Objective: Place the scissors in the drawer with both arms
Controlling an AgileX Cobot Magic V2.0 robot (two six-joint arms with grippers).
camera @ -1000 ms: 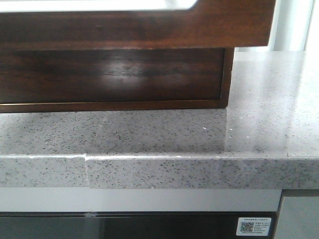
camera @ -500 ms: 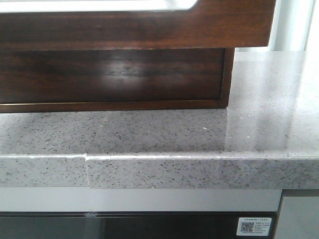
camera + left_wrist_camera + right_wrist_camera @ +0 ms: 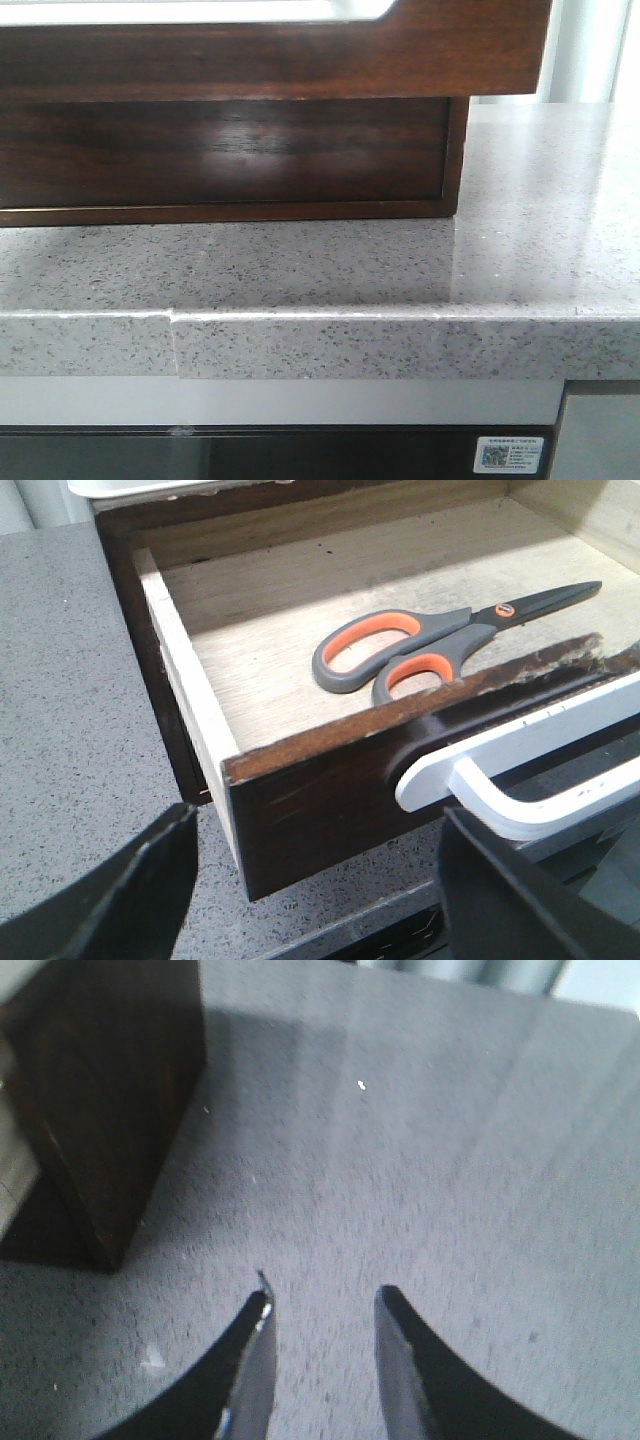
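My left gripper (image 3: 315, 880) gapes empty, fingers cut off below the tips, before the open dark-brown wooden drawer (image 3: 330, 790) holding the orange-and-grey-handled scissors (image 3: 440, 640). My right gripper (image 3: 320, 1335), blurred, stands slightly parted over the speckled grey stone counter (image 3: 430, 1160).

Front view: drawer (image 3: 270, 50) cut off at top and left, inside hidden, neither tool in sight. Left wrist view: white handle (image 3: 520, 770) runs off frame; scissors (image 3: 440, 645) logo too small. Right wrist view: tabletop (image 3: 400, 1160) blurred.
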